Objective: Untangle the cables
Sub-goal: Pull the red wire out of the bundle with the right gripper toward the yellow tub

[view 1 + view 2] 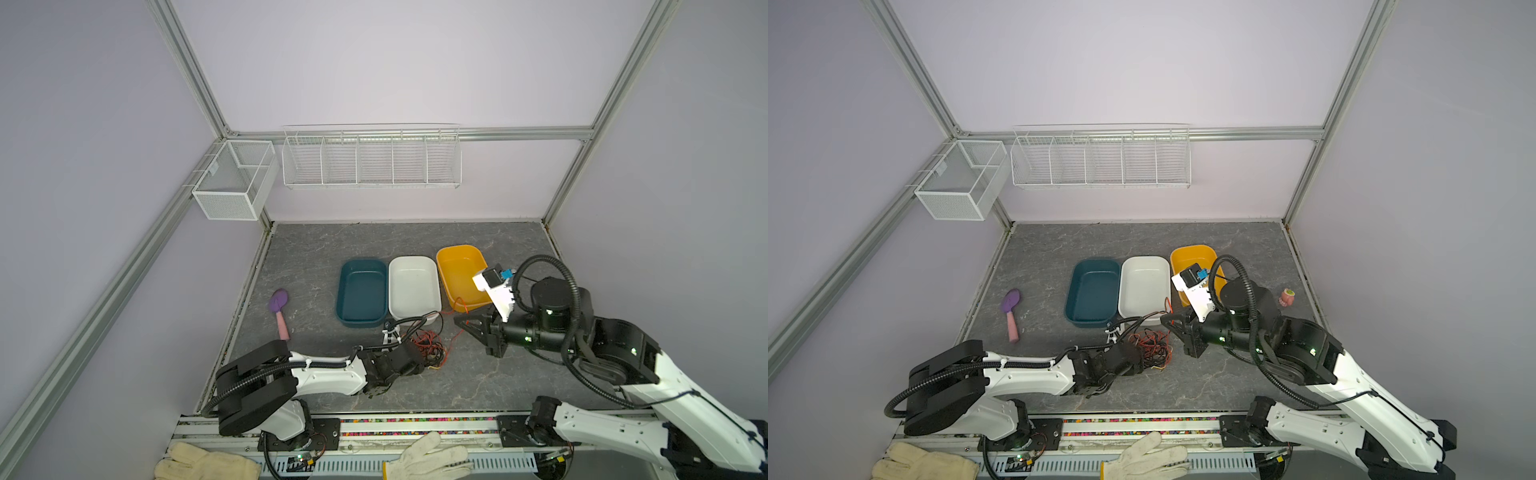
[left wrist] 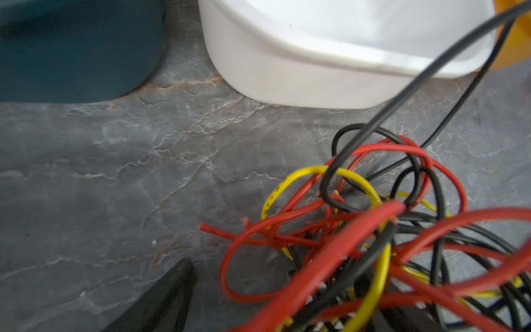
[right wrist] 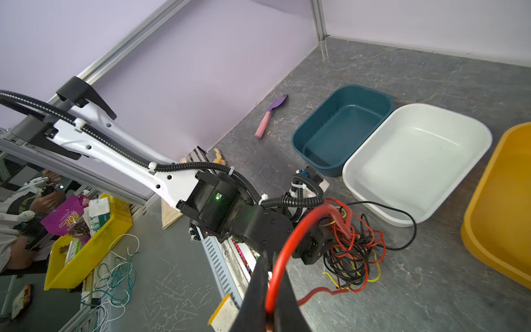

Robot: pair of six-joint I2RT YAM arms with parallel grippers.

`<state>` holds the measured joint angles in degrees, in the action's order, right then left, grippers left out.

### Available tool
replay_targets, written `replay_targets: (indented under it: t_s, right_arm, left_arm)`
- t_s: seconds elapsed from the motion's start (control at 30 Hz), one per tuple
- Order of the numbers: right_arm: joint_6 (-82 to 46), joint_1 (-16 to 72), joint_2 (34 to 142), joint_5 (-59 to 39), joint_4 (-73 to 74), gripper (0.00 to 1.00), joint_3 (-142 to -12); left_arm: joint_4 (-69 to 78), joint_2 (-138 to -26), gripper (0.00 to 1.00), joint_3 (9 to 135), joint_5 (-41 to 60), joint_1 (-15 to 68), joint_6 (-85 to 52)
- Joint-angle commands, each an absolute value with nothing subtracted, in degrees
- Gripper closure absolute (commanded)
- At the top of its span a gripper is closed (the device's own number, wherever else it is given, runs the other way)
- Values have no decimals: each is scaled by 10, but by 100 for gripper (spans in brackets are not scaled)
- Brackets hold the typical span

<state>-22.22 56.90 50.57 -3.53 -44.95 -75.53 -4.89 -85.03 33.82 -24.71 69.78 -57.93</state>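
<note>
Red cable pinched up out of the knot

The cables (image 1: 428, 349) lie tangled on the table (image 1: 478, 386), just in front of the white tub (image 1: 413, 258). The right gripper (image 3: 270, 312) is clamped on one red cable (image 3: 298, 227) and holds it raised, probably to draw it free. The left gripper (image 3: 314, 244) sits among them with its jaws spread wide, likely to pin the rest.

place: robotics lab test cell | shown by: aluminium frame (image 1: 191, 66) and lilac panels (image 1: 395, 62) enclosing the bench (image 1: 332, 249) | wire racks (image 1: 371, 160) on the wall beyond the right gripper (image 1: 462, 323) | arm rail (image 1: 415, 428) behind it
</note>
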Motion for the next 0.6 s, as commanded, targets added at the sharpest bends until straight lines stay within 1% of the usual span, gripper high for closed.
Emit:
replay_targets:
  t_s: [0.0, 0.23, 0.4, 0.5, 0.57]
  right_arm:
    - [-204, 573, 503, 11, -498, 93, -801]
    - [-172, 572, 522, 82, -567, 93, -906]
    - [-141, 569, 549, 136, -599, 93, -969]
    - [-127, 563, 554, 199, -604, 93, -982]
    - [-113, 553, 552, 210, -592, 94, -976]
  left_arm:
    - [-103, -860, 13, 325, -244, 699, -607]
    - [-109, -851, 13, 321, -247, 699, -616]
    - [-146, -834, 12, 331, -264, 699, -635]
    - [-163, -816, 13, 337, -268, 699, -631]
    - [-167, -795, 12, 337, -270, 699, -629]
